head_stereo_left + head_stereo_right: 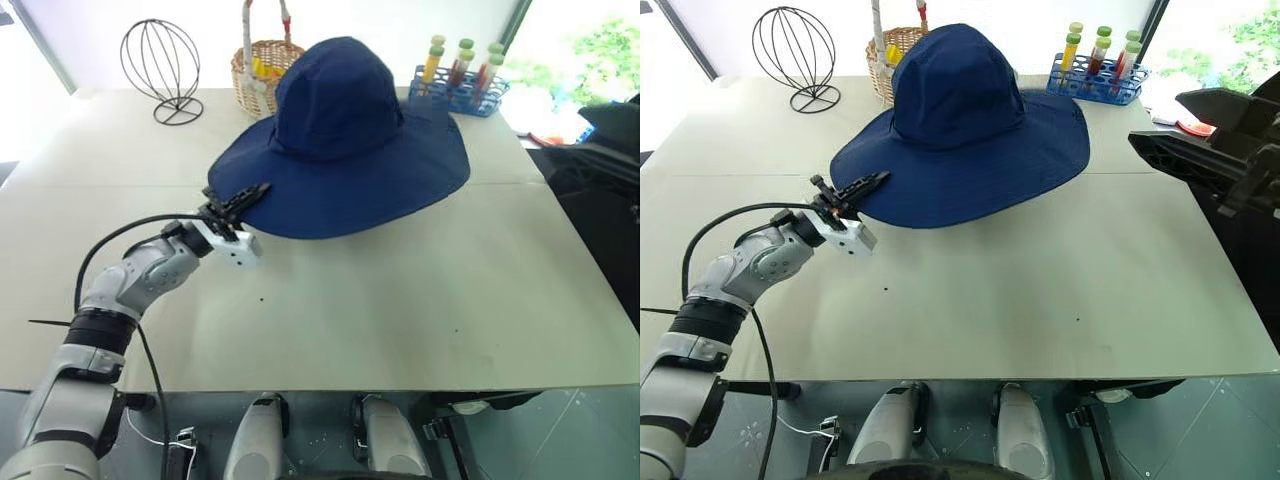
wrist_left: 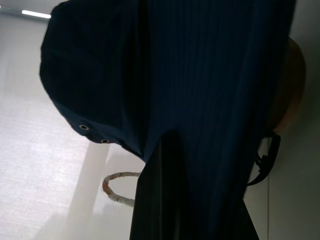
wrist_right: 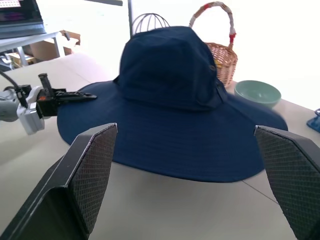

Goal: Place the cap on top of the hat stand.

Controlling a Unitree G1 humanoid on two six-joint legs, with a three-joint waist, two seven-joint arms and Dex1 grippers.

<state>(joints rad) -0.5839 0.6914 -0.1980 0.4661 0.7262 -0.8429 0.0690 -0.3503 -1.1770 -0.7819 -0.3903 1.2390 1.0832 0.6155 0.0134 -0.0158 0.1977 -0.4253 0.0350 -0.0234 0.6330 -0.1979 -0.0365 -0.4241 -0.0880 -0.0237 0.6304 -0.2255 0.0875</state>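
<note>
On the pale tabletop, the large navy-blue fabric cap with a wide floppy round brim and a soft rounded crown stands raised, its crown held up well above the surface as though something beneath supports it; the brown wooden hat stand cannot be made out under the fabric, apart from a brown rounded edge past the fabric in the left wrist view that I cannot identify. The brim droops around the crown, its near edge well above the table.

Just at the cap's near-left brim edge sits the left gripper, its two black fingers pressed together and lying at the brim's rim; whether any fabric is pinched between them cannot be told. To the cap's right, raised above the table and well apart from the brim, is the right gripper, its two dark textured fingers spread wide with nothing between them, facing the cap.

Behind the cap to its left stands a black wire globe-shaped stand. Directly behind the crown is a woven wicker basket with a tall wrapped handle. Behind the cap to its right sits a blue rack of capped test tubes. Near the basket, behind the brim, lies a pale green bowl.
</note>
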